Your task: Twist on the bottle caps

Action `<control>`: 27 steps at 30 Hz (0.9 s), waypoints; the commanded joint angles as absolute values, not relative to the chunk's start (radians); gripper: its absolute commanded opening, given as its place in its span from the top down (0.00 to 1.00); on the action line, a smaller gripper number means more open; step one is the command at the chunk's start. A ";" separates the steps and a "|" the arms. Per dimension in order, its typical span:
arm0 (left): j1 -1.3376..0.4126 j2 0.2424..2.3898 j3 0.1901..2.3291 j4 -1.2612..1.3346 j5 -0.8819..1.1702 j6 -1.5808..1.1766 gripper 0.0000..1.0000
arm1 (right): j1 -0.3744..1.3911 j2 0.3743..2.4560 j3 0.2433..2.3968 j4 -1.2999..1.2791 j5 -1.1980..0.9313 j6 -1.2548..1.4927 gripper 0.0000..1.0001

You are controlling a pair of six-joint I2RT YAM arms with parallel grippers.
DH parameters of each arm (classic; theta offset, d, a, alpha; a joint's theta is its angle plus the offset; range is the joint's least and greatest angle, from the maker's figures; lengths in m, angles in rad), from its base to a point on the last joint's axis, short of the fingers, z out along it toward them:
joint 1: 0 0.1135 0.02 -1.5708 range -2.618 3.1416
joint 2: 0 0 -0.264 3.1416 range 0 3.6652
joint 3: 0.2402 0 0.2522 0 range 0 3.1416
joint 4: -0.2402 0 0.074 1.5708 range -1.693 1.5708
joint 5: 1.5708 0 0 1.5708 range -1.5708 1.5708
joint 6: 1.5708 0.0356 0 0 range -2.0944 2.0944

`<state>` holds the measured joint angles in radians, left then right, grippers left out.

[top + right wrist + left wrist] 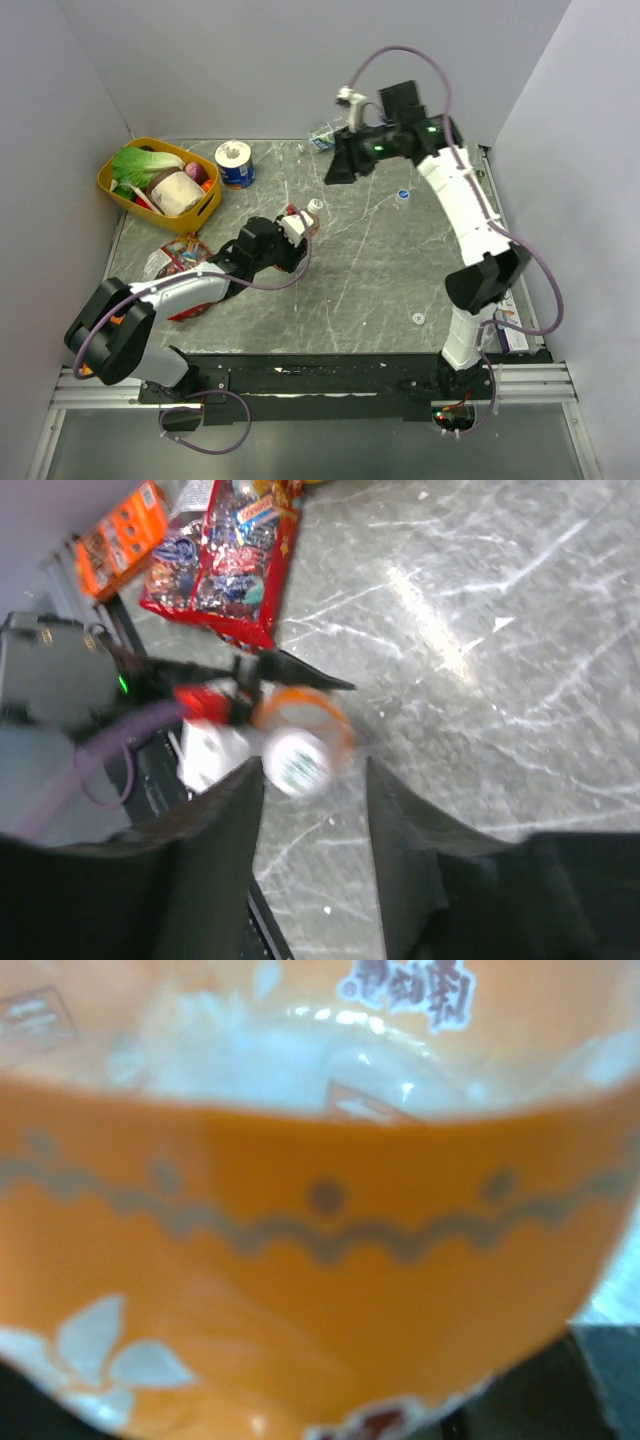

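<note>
- Tabletop (330,290): showed grey, veined and scratched, from the arm bases back to the walls.
- Loose white cap (418,318): lay flat and alone, nearest of all, close to the right arm's base.
- Snack packet (178,262): lay crumpled at the left side, just beside the left arm.
- Left pincer (298,228): stood closed tight on the orange bottle (308,220), left of the middle. Filled its own wrist view with nothing but blurred orange wrapper.
- Fitted white cap (298,762): sat on that bottle's neck. Could not tell how far it was screwed down.
- Blue cap (403,194): lay flat farther back, right of the middle, near the right forearm.
- Right pincer (330,178): hung just beyond the orange bottle, apart from it in the overhead view. Kept its jaws parted with nothing held between them.
- Yellow basket (108,186): sat at the far left, holding a green cabbage (145,162) and other groceries.
- Blue tin (235,163): stood upright just right of the basket, white on top.
- Water bottle (322,135): lay farthest back by the wall, partly hidden behind the right arm.
</note>
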<state>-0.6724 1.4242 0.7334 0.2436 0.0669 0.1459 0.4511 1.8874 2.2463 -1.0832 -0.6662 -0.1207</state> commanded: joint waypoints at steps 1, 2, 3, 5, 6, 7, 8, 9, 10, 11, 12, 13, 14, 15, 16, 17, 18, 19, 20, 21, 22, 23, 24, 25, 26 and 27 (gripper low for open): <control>-0.646 1.338 0.687 0.348 0.287 0.134 0.99 | 0.373 1.737 2.038 -0.949 -0.900 -0.147 0.39; -0.643 1.329 0.684 0.374 0.308 0.123 0.99 | 0.368 1.711 1.989 -0.910 -0.922 -0.111 0.37; -0.640 1.315 0.681 0.388 0.354 0.103 0.99 | 0.368 1.685 1.939 -0.857 -0.928 -0.091 0.32; -0.638 1.304 0.683 0.408 0.402 0.091 0.99 | 0.371 1.620 1.824 -0.708 -0.960 -0.020 0.18; -0.640 1.304 0.686 0.419 0.420 0.069 0.99 | 0.374 1.611 1.806 -0.680 -0.972 -0.006 0.10; -0.638 1.305 0.702 0.416 0.457 0.061 0.99 | 0.379 1.611 1.802 -0.664 -0.986 -0.002 0.07; -0.640 1.308 0.710 0.413 0.469 0.049 0.99 | 0.388 1.615 1.810 -0.666 -1.000 -0.006 0.02; -0.640 1.318 0.718 0.405 0.488 0.037 0.99 | 0.400 1.620 1.818 -0.667 -1.012 -0.012 0.01; -0.640 1.319 0.732 0.400 0.515 0.031 0.99 | 0.409 1.620 1.813 -0.657 -1.014 -0.012 0.01; -0.640 1.321 0.738 0.399 0.529 0.028 0.99 | 0.416 1.614 1.804 -0.625 -1.015 -0.008 0.01; -0.640 1.322 0.739 0.399 0.538 0.019 0.99 | 0.429 1.609 1.795 -0.606 -1.006 -0.006 0.01; -0.640 1.322 0.742 0.402 0.548 0.015 0.99 | 0.436 1.599 1.780 -0.595 -1.005 -0.006 0.01; -0.640 1.322 0.741 0.402 0.560 0.017 0.99 | 0.442 1.598 1.775 -0.588 -1.008 -0.014 0.01; -0.640 1.321 0.747 0.402 0.561 0.008 0.99 | 0.454 1.601 1.776 -0.592 -1.018 -0.020 0.01; -0.640 1.321 0.749 0.399 0.560 0.008 0.99 | 0.459 1.601 1.781 -0.598 -1.020 -0.028 0.01; -0.638 1.319 0.750 0.397 0.561 -0.029 0.99 | 0.466 1.601 1.778 -0.606 -1.020 -0.043 0.02; -0.638 1.316 0.750 0.400 0.566 -0.040 0.99 | 0.472 1.598 1.773 -0.612 -1.013 -0.051 0.02; -0.635 1.313 0.750 0.409 0.568 -0.046 0.99 | 0.486 1.595 1.764 -0.615 -1.002 -0.061 0.03; -0.637 1.310 0.752 0.410 0.571 -0.052 0.99 | 0.492 1.592 1.760 -0.620 -0.991 -0.086 0.04; -0.635 1.307 0.752 0.411 0.571 -0.066 0.99 | 0.498 1.586 1.755 -0.626 -0.982 -0.095 0.05; -0.634 1.305 0.753 0.414 0.574 -0.072 0.99 | 0.511 1.583 1.746 -0.624 -0.957 -0.103 0.06; -0.630 1.305 0.753 0.419 0.578 -0.075 0.99 | 0.511 1.580 1.737 -0.618 -0.951 -0.101 0.08; -0.630 1.304 0.753 0.422 0.581 -0.083 0.99 | 0.511 1.577 1.727 -0.609 -0.950 -0.095 0.12; -0.630 1.304 0.753 0.422 0.581 -0.086 0.99 | 0.511 1.577 1.721 -0.603 -0.945 -0.091 0.14; -0.629 1.304 0.756 0.428 0.583 -0.093 0.99 | 0.512 1.577 1.721 -0.604 -0.940 -0.092 0.16; -0.627 1.305 0.756 0.431 0.586 -0.097 0.99 | 0.512 1.581 1.721 -0.606 -0.936 -0.092 0.21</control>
<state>-0.6361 1.3323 0.7078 0.3515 0.5426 -0.0414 0.5053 1.6379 1.7336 -0.6399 -0.9688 -0.0677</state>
